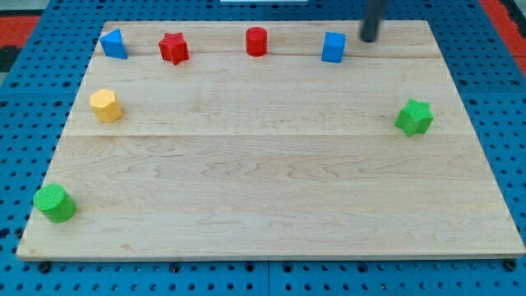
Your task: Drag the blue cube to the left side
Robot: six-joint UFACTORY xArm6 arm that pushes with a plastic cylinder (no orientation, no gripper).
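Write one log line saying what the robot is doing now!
step: approach | my tip: just right of blue cube, apart | push: not started

My tip [369,39] shows near the view's top, right of the middle, as the lower end of a straight dark rod that comes down from beyond the upper edge. The rod leans slightly, its upper part further toward the view's right than its end. Only this short length of it is visible; the arm above is out of sight.
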